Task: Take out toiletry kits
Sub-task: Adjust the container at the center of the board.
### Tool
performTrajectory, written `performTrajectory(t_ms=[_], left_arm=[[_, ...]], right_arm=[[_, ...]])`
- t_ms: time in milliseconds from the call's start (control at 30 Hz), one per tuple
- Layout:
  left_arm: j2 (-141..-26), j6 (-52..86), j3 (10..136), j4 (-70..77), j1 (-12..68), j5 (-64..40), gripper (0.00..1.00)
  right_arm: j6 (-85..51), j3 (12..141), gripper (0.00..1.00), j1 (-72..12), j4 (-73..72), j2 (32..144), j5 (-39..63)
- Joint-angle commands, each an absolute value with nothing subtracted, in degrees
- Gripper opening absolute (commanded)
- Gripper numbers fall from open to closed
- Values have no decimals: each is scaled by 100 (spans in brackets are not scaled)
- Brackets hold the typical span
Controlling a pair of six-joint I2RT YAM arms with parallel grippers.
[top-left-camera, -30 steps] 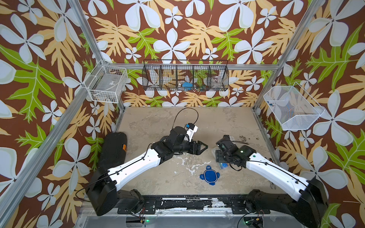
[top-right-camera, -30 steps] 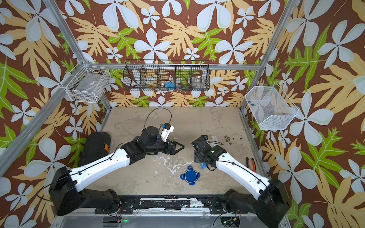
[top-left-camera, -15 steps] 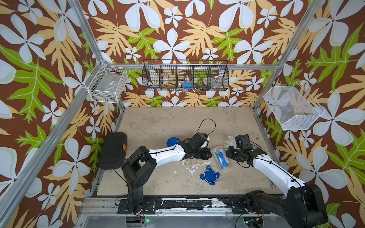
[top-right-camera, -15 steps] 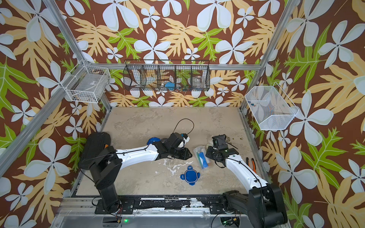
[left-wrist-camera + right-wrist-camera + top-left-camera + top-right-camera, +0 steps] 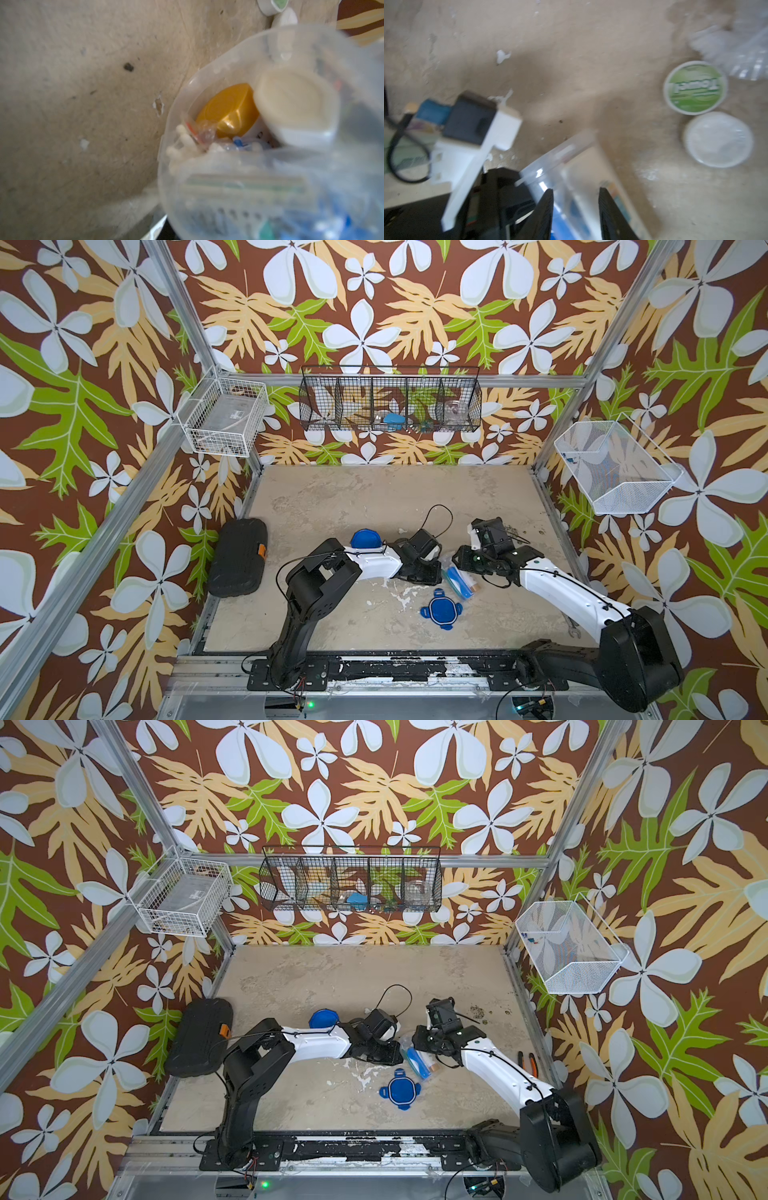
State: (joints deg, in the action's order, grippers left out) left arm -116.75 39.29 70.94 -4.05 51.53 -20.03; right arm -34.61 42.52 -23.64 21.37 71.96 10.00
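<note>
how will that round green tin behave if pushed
The round green tin lies flat, label up, so it would probably slide, not roll. Low and wide, it seems unlikely to tip. Its smooth round rim may slip from a pinch.

The left arm and the right arm are built alike, each with a glossy white forearm shell set between boxy matte-black joint housings. Small green lights dot the right arm's black wrist block. Each black base is fixed to a scuffed black plate laid across an aluminium rail. The right tool has two black tapering fingers. The left arm's wrist carries a white printed bracket holding a dark camera block, fed by a black cable.
</note>
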Motion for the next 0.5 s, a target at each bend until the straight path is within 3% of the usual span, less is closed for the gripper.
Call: performTrajectory(t_ms=[0, 167, 300, 467], left_arm=[[-11777, 3970, 7068, -289, 5121, -1838, 15], [-11995, 3866, 7337, -135, 5080, -1965, 19], [-12234, 3719, 7748, -206, 5070, -2084, 23], [-12408, 3678, 7991, -338, 5045, -2083, 23]], right_arm=[[-3901, 3992, 40, -2479, 2329, 6941, 1186], [-4083, 3433, 45, -2479, 2452, 6326, 1223], [-4275, 3408, 80, -2403, 2938, 5338, 652], [-4629, 2670, 92, -2211, 2827, 4811, 1123]])
